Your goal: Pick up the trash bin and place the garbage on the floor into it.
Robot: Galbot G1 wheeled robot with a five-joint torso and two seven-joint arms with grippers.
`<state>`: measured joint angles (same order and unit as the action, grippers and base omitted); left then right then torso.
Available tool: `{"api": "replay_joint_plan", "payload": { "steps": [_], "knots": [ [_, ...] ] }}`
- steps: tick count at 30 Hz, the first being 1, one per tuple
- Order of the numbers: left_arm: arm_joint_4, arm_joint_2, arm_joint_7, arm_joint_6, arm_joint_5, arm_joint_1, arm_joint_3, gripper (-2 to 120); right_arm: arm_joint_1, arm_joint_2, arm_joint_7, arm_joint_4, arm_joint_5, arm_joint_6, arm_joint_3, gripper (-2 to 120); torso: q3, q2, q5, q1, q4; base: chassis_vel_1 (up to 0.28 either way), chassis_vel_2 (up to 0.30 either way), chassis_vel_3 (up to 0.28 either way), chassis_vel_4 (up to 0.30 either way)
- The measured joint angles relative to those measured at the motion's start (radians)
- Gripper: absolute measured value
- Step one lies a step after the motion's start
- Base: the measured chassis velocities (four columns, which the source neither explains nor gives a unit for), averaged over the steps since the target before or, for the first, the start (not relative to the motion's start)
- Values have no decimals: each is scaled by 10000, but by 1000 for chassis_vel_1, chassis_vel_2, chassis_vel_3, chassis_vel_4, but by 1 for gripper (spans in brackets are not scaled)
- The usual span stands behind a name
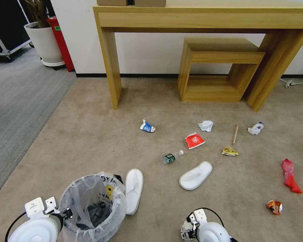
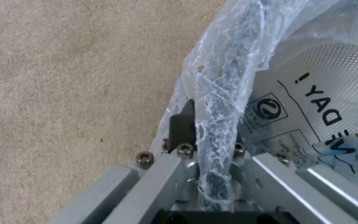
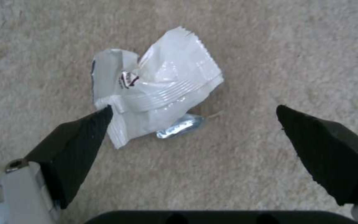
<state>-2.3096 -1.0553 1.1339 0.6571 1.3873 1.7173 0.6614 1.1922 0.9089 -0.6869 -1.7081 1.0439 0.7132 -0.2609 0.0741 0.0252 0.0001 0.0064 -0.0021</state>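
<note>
Left gripper (image 2: 212,137) clamped on the trash bin (image 1: 91,208) rim through its bag liner, right gripper (image 3: 193,124) spread wide just above the carpet (image 3: 295,56), crumpled white wrapper (image 3: 158,90) ahead, touching one fingertip, slippers and other litter scattered beyond

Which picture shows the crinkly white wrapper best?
The right wrist view: the white wrapper lies large on the carpet between the open right gripper fingers. In the head view that spot is hidden below the arm; the left wrist view faces the trash bin.
</note>
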Motion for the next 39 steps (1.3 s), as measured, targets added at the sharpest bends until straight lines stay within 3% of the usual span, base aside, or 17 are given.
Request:
{"api": "replay_joint_plan", "payload": {
  "steps": [33, 37, 39],
  "knots": [
    [-298, -240, -250, -29, -694, 628, -32, 0, 137, 301, 142, 369, -383, -525, 18, 99, 0, 0, -1, -1, 0, 0, 0, 0, 0],
    [-328, -261, -283, -32, -772, 711, -32, 0, 133, 338, 242, 383, -419, -640, 40, 87, 0, 0, -1, 0, 0, 0, 0, 0, 0],
    [-345, -280, -316, -33, -836, 760, -32, 0, 133, 351, 315, 383, -427, -698, 61, 75, 0, 1, -1, 0, 0, 0, 0, 0, 0]
  ]
}}
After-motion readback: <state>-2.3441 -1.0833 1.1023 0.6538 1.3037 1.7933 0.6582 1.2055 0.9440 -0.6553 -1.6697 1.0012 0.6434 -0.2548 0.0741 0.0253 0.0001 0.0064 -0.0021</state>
